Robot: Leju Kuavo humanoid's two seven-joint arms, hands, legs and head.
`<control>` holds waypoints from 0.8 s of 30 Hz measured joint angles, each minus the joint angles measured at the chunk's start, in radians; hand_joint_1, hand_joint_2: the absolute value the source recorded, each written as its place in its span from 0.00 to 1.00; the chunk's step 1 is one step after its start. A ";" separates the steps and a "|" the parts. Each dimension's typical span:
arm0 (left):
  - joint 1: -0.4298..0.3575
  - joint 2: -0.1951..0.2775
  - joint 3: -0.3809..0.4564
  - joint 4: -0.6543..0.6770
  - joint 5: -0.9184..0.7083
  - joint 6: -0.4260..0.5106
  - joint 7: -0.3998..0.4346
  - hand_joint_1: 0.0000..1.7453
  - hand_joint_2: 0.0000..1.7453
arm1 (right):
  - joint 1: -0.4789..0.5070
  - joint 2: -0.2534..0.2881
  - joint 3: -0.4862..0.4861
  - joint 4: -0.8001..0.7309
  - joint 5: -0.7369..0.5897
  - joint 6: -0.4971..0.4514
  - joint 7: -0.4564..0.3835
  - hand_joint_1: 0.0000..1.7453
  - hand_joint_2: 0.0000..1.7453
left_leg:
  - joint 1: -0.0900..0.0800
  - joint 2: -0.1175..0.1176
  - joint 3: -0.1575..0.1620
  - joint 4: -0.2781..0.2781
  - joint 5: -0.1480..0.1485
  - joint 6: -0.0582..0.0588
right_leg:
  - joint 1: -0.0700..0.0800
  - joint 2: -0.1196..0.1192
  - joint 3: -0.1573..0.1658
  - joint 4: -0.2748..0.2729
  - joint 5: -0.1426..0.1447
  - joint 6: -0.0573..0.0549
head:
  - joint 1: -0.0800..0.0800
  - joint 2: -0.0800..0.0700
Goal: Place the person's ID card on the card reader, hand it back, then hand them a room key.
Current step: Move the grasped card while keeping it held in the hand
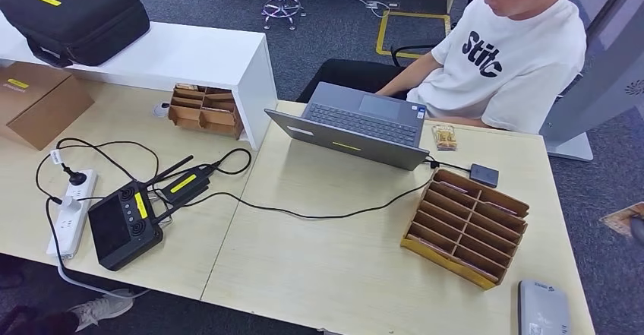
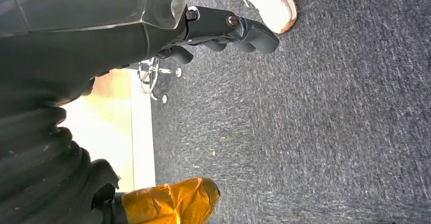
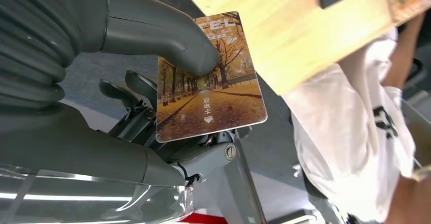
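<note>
The right hand point(image 3: 167, 97) pinches a card point(image 3: 211, 82). The thick grey thumb point(image 3: 167, 36) presses on the front of the card and the dark fingers point(image 3: 132, 89) sit behind it. The card is shiny and has a picture of a path under trees with orange and yellow leaves. At its top edge are white letters, partly hidden by the thumb, that look like "TEL". Lower down are small white Chinese signs and a little white arrow. The card is up in the air, near the edge of the table point(image 3: 284, 36), and does not touch it.

The left hand point(image 2: 223, 31) hangs over the grey carpet point(image 2: 330, 132). Its dark fingers are curled in, and I see nothing in them.

On the table point(image 1: 319, 259), a grey card reader point(image 1: 542, 310) lies at the near right corner. Just beside it stands a brown cardboard rack point(image 1: 465, 226) with many slots. Another card with a brown picture point(image 1: 445, 137) lies flat on the table beside the laptop point(image 1: 355, 124). A small grey box point(image 1: 484, 175) lies near it, with a black wire going in.

A person point(image 1: 501, 54) sits behind the laptop. The white shirt says "Stitc" in big black letters. One of the person's hands is at the laptop.

On the left are a black remote point(image 1: 124, 227) with a yellow sticker, a white power strip point(image 1: 72, 212), a black bag point(image 1: 72, 14) with a yellow tag, and a brown box point(image 1: 38, 103).
</note>
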 joint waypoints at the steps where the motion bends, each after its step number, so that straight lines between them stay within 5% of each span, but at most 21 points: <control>1: 0.000 0.000 0.001 0.000 -0.001 0.000 0.000 0.00 1.00 | 0.006 -0.014 0.004 0.000 -0.005 0.005 0.013 1.00 1.00 | 0.000 0.000 0.000 0.000 0.000 0.000 | 0.000 0.000 0.000 0.000 0.000 0.000 | 0.000 0.000; 10: 0.000 -0.005 0.002 0.000 -0.057 0.003 -0.006 0.00 1.00 | 0.068 -0.090 0.050 0.010 0.011 0.022 0.089 1.00 1.00 | 0.000 0.000 0.000 0.000 -0.001 0.001 | 0.000 0.000 0.000 -0.001 0.000 0.001 | 0.000 0.000; 16: -0.001 -0.116 -0.106 0.005 -0.236 0.097 0.010 0.00 1.00 | 0.333 -0.142 0.047 -0.103 -0.073 -0.023 0.172 1.00 1.00 | -0.001 -0.013 0.000 0.001 -0.003 0.003 | -0.003 -0.012 0.006 -0.001 -0.006 0.006 | 0.000 0.000; 24: -0.002 -0.002 -0.159 0.010 -0.247 -0.010 -0.093 0.00 1.00 | 0.422 -0.215 0.066 -0.143 -0.061 0.038 0.171 1.00 1.00 | -0.001 -0.001 0.006 0.000 -0.007 0.003 | -0.001 -0.001 0.006 -0.001 -0.007 0.004 | 0.001 0.000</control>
